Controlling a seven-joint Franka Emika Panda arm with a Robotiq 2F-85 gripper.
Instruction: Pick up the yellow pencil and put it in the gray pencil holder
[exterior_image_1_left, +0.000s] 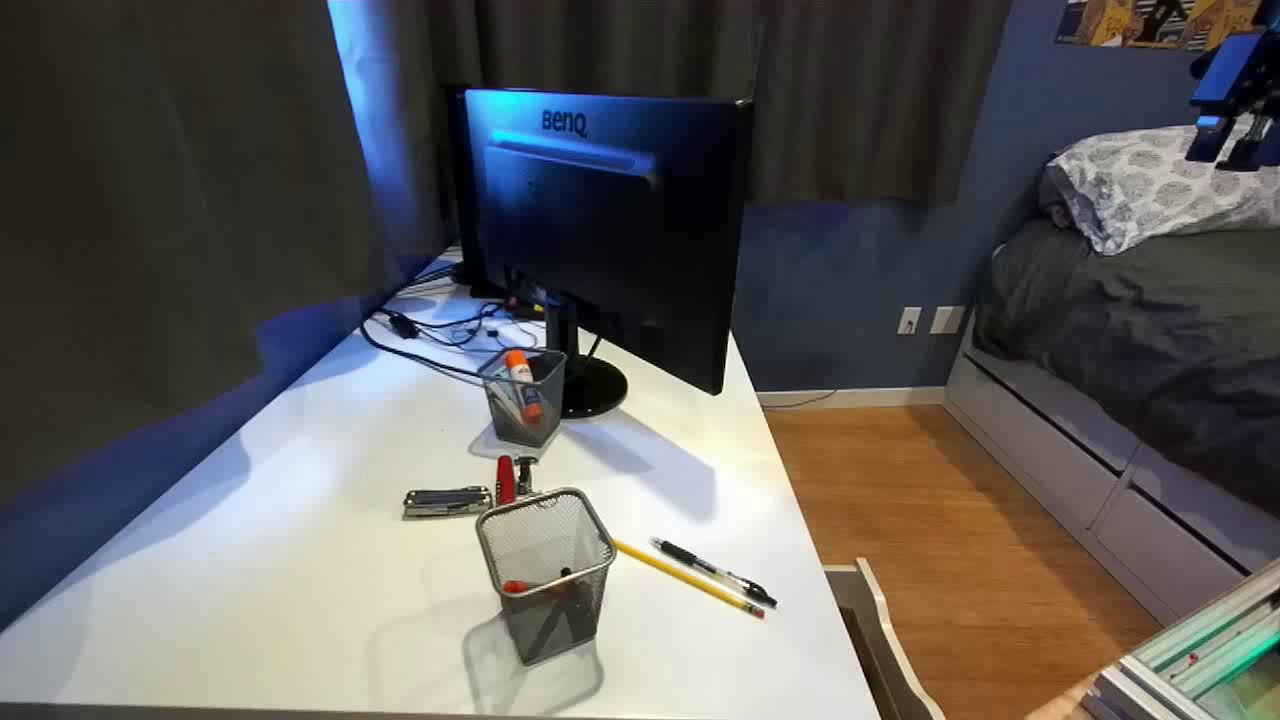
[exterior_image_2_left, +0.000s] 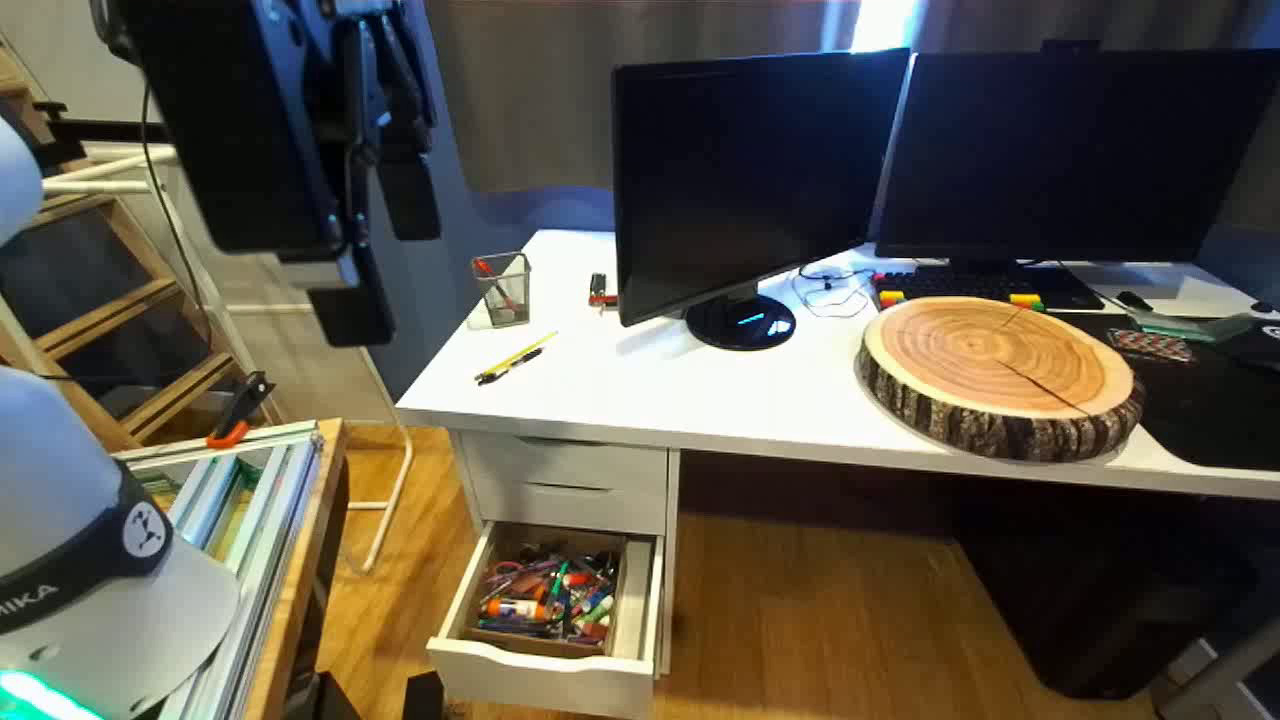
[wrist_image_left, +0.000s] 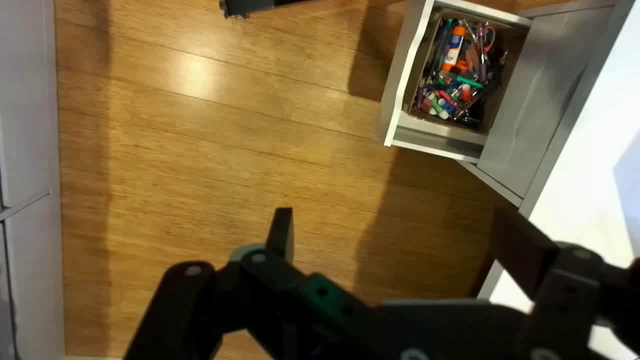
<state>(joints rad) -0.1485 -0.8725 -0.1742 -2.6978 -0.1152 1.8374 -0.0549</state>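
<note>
The yellow pencil lies on the white desk beside a black pen; it also shows in an exterior view. Its far end is covered by the holder's rim in an exterior view. The gray pencil holder, a squarish wire-mesh cup, stands upright near the pencil and shows in both exterior views. A red-ended marker stands inside it. My gripper is open and empty, high above the floor beside the desk; it shows in both exterior views. The wrist view shows neither pencil nor holder.
A second mesh cup with an orange glue stick stands by the monitor. A multitool and a red knife lie behind the holder. A wood slab lies farther along. An open drawer juts out below.
</note>
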